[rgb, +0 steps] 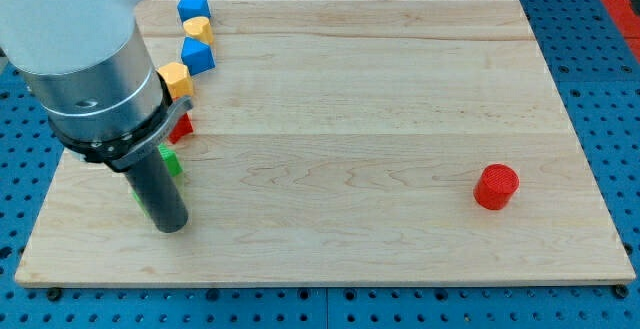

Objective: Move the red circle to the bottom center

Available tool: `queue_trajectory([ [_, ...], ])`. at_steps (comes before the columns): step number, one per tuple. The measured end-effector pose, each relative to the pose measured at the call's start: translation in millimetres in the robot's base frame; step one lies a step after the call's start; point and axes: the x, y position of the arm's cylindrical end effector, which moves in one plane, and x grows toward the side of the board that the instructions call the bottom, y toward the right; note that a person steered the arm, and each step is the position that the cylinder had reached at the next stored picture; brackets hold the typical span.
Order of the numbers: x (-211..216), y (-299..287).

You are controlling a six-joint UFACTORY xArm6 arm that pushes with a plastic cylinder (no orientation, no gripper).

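Note:
The red circle [496,186] is a short red cylinder standing on the wooden board [350,119] at the view's right, a little below mid-height. My tip [172,225] is at the view's lower left, far to the left of the red circle and touching no block that I can make out. The arm's grey body covers the upper left corner.
Along the board's left edge lie a blue cube [193,7], a yellow block [198,28], a blue block [198,56], a yellow-orange block [177,79], a partly hidden red block [182,126] and a green block [171,161] just above my tip.

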Motion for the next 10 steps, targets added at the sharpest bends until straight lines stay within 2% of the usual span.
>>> queue_trajectory([
  [1,15.5,30.6],
  [2,12.0,129.2],
  [4,-66.0,219.5],
  [5,-87.8,284.8],
  [6,-84.7,348.3],
  [7,-61.5,386.7],
  [10,-38.5,327.7],
])
